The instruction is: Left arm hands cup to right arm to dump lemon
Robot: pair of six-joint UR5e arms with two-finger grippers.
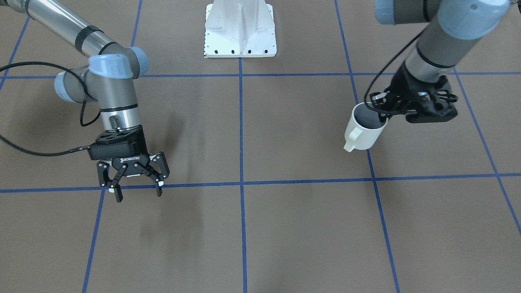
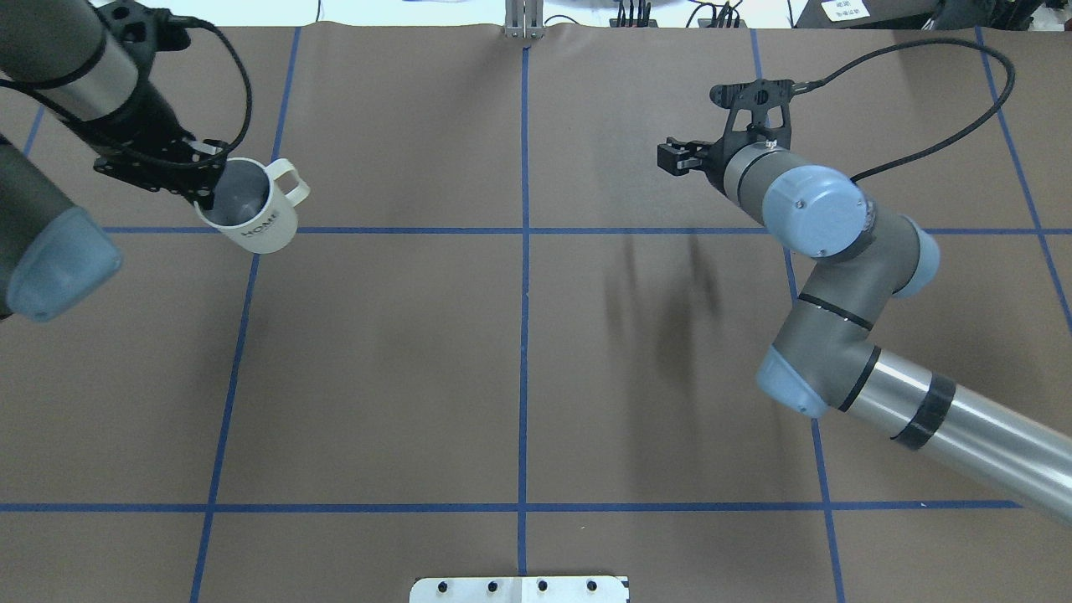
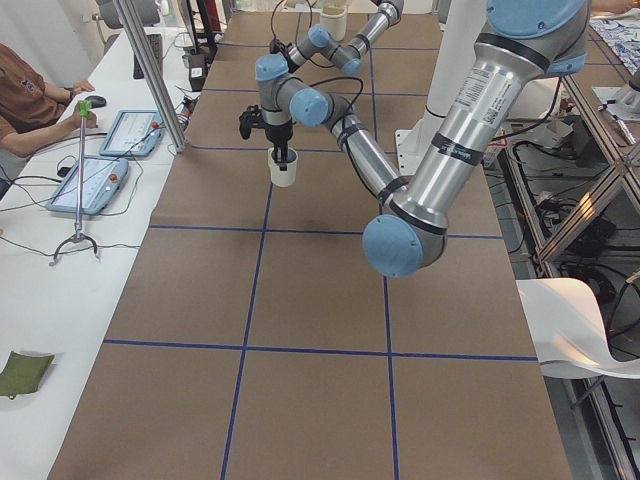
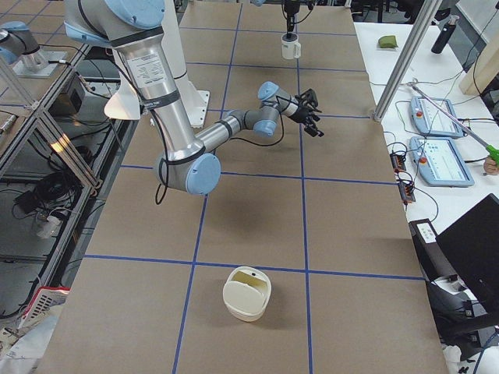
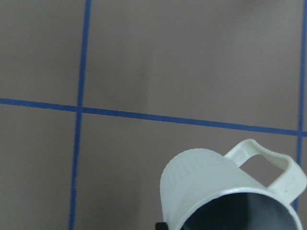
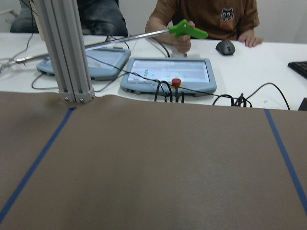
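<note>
While the left gripper (image 1: pixel 383 115) pinches the cup (image 1: pixel 363 133) — the right gripper (image 1: pixel 139 194) hangs spread.

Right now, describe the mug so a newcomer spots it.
Over the brown gridded table, follow the left arm to its black tool. The off-white mug hangs tilted from it by the rim. Unlike the cream tub on the table, it has a squarish loop handle.

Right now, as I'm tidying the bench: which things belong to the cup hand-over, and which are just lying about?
Job: cup, left claw gripping its rim, open right claw. No lemon visible.
Lying about: cream tub, tablets, green grabber, mouse.
</note>
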